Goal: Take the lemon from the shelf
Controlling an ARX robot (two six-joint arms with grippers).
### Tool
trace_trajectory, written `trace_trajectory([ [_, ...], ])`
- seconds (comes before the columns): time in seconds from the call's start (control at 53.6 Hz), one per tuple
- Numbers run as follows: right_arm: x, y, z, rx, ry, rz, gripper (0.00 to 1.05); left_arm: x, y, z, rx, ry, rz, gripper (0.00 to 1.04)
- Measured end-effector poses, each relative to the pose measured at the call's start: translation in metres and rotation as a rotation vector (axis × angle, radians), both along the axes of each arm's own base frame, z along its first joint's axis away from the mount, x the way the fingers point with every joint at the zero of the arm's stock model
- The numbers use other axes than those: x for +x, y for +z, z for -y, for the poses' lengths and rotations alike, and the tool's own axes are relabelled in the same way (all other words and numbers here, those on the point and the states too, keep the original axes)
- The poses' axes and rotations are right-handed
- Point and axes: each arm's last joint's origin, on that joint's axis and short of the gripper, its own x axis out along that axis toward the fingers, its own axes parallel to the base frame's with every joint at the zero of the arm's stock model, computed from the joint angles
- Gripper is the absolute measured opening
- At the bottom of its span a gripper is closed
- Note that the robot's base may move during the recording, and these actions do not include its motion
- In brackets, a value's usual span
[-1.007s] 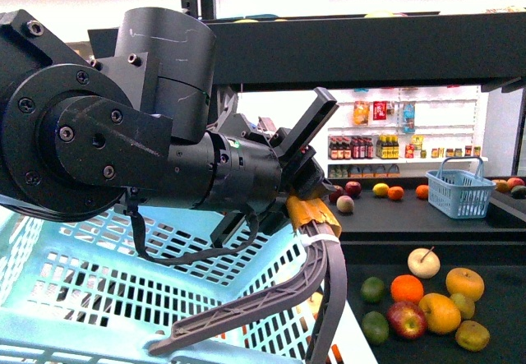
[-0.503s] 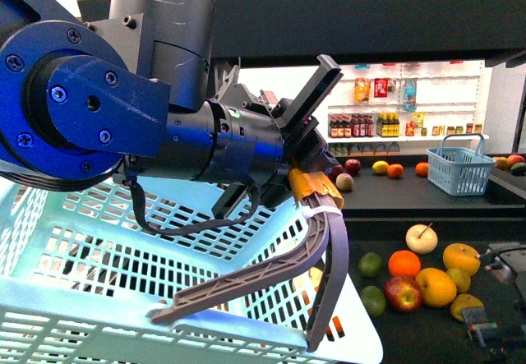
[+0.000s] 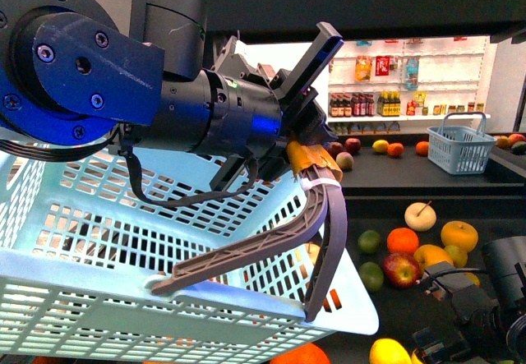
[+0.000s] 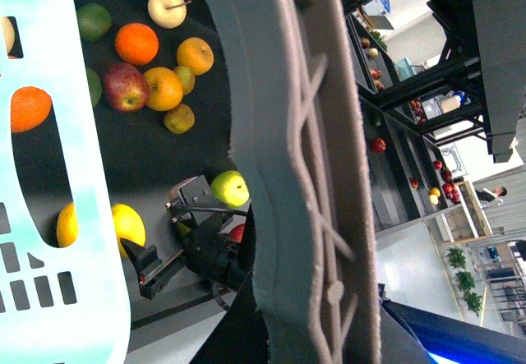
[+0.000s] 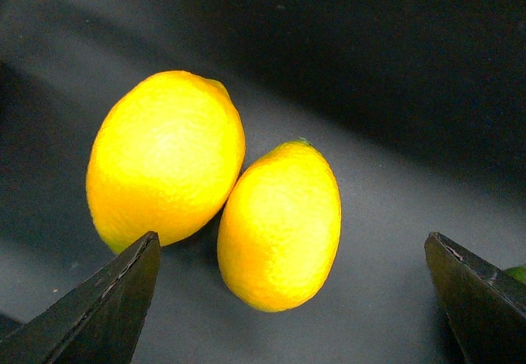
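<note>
Two bright yellow lemons lie touching on the black shelf tray (image 5: 394, 158): one lemon (image 5: 279, 224) sits between my right fingers, the other lemon (image 5: 164, 158) is beside it. My right gripper (image 5: 292, 241) is open just above them, apart from both. It shows low at the right in the front view (image 3: 440, 323), next to a lemon (image 3: 389, 352). My left gripper (image 3: 308, 163) is shut on the grey basket handle (image 3: 325, 232) of the light blue basket (image 3: 123, 249), which hangs in the air.
Oranges, apples and limes lie in a heap (image 3: 411, 249) on the tray beyond the right gripper. A small blue basket (image 3: 460, 150) and more fruit stand on a farther tier. A green apple (image 4: 230, 187) lies close to the right gripper.
My right gripper has come into view at the lower right and moved closer in over the tray. The basket and left arm have shifted upward in the view. A lemon now shows at the bottom edge.
</note>
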Motion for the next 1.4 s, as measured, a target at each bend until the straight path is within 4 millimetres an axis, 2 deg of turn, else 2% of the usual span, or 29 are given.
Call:
trace_trajectory([
  [0.429,0.013,-0.033,0.0,-0.025,0.072,-0.043,0.97,0.0,0.0,0.0,0.0,0.0,0.0,0.07],
  [0.895,0.015,-0.049,-0.004,-0.051,0.08,-0.067,0.97,0.0,0.0,0.0,0.0,0.0,0.0,0.07],
  [0.97,0.015,-0.05,-0.004,-0.052,0.081,-0.068,0.88,0.0,0.0,0.0,0.0,0.0,0.0,0.07],
  [1.063,0.014,-0.05,-0.004,-0.053,0.08,-0.077,0.7,0.0,0.0,0.0,0.0,0.0,0.0,0.07],
  [1.137,0.014,-0.05,-0.004,-0.052,0.081,-0.079,0.61,0.0,0.0,0.0,0.0,0.0,0.0,0.07],
  [1.249,0.014,-0.05,-0.004,-0.053,0.079,-0.083,0.56,0.0,0.0,0.0,0.0,0.0,0.0,0.07],
  [1.398,0.014,-0.049,-0.004,-0.054,0.078,-0.082,0.55,0.0,0.0,0.0,0.0,0.0,0.0,0.07],
])
